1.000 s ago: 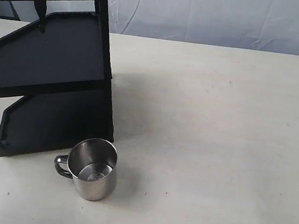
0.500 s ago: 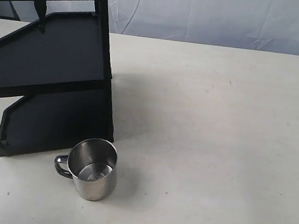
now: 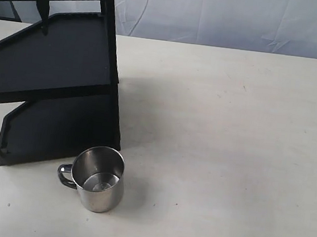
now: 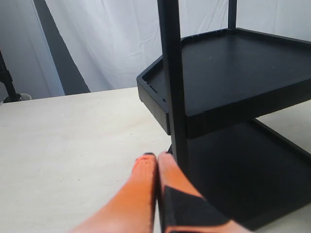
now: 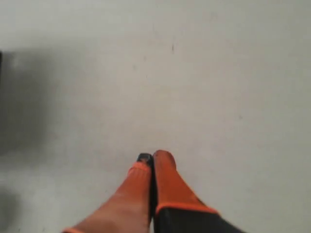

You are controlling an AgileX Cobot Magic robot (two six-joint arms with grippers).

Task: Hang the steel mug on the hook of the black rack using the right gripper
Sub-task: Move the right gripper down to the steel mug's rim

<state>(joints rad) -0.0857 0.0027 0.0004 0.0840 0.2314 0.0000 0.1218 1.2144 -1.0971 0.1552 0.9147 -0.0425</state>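
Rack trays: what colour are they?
Matte black, like the whole black rack; clearest in the left wrist view.

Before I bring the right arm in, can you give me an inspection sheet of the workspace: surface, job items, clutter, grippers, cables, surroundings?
Surface: pale off-white table, bare, a few faint specks.
Job's things: small shiny stainless-steel mug upright on the table, empty, thin loop handle toward the exterior view's left, in front of the matte black two-tier rack; short black peg hook on the rack's top bar carries nothing.
Clutter: nothing seen.
Grippers: right gripper shut, empty, over bare table, only just showing at the exterior view's right edge; left gripper shut, empty, close beside a rack post.
Cables: nothing seen.
Surroundings: white cloth backdrop behind the table.
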